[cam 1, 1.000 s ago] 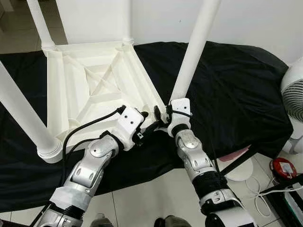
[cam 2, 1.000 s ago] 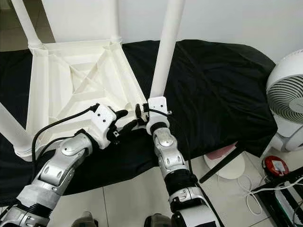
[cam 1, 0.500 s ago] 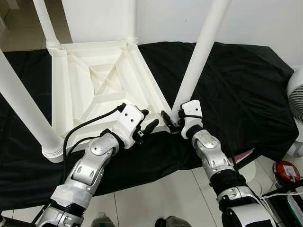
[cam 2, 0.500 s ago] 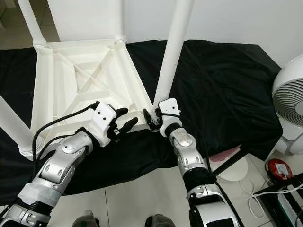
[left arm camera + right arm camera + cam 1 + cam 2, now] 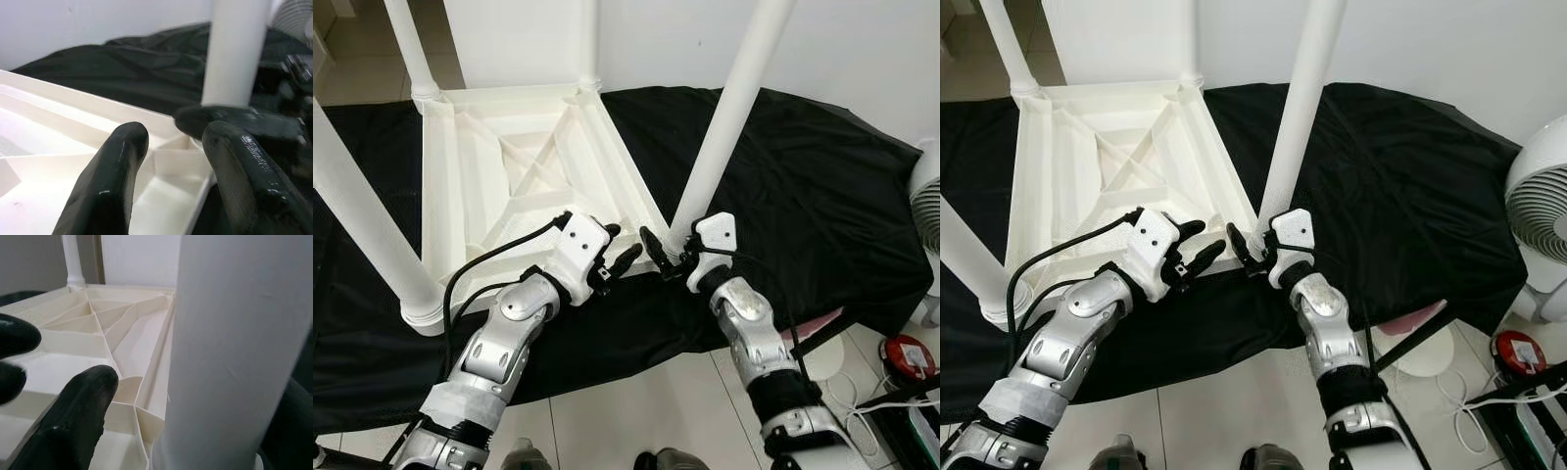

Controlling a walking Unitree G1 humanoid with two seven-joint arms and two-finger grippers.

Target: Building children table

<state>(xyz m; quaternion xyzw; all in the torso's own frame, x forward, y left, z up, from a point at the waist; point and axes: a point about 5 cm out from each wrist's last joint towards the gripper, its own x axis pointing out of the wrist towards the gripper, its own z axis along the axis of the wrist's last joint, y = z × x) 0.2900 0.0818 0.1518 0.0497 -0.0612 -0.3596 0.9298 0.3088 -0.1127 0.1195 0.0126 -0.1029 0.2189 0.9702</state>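
Four white legs rise from the upturned children's table (image 5: 509, 166), which you see lying top-down on a black cloth (image 5: 803, 176), its ribbed underside facing up. At your far left, the near-left leg (image 5: 367, 230) stands in its corner socket, with a further leg (image 5: 411, 49) behind it at the back corner. Moving right, your left gripper (image 5: 619, 250) hovers over the table's near-right corner, its two black fingers (image 5: 110, 181) spread apart and closed on nothing; the left wrist view places them just above the white rim. Next comes your right gripper (image 5: 661, 257), reaching in from the right at the foot of the near-right leg (image 5: 729, 113). Its fingers are apart, one finger (image 5: 73, 416) on the table side of that leg and the other at the leg's far side, so the leg stands between them; whether they press on it cannot be told. Further right, the cloth drapes toward a white fan (image 5: 1538, 215), and a red object (image 5: 903, 351) lies on the tiled floor (image 5: 636, 411).
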